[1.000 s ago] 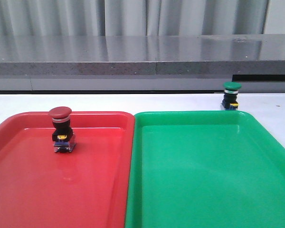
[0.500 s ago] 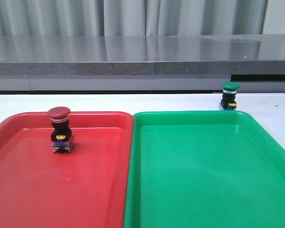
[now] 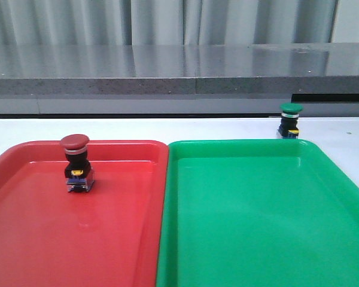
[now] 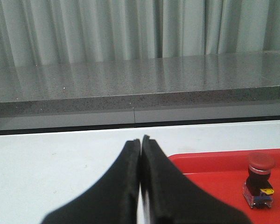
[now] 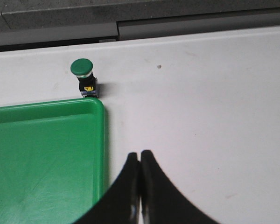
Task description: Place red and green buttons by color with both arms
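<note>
1. The left gripper (image 4: 140, 140) is closed on nothing; the red button (image 3: 76, 162) stands upright inside the red tray (image 3: 24, 239), well apart from its fingers.
2. The right gripper (image 5: 140, 154) is closed and empty; the green button (image 3: 289, 120) stands on the table (image 5: 200, 93) just beyond the green tray (image 3: 257, 239), clear of its fingers.

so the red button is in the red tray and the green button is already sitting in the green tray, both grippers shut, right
Not quite. The green button stands on the table just outside the green tray, by its far corner, as the right wrist view shows. The red button is in the red tray, and both grippers are shut.

Smooth black tapered pincer (image 4: 140, 140) fingers (image 5: 151, 186)
</note>
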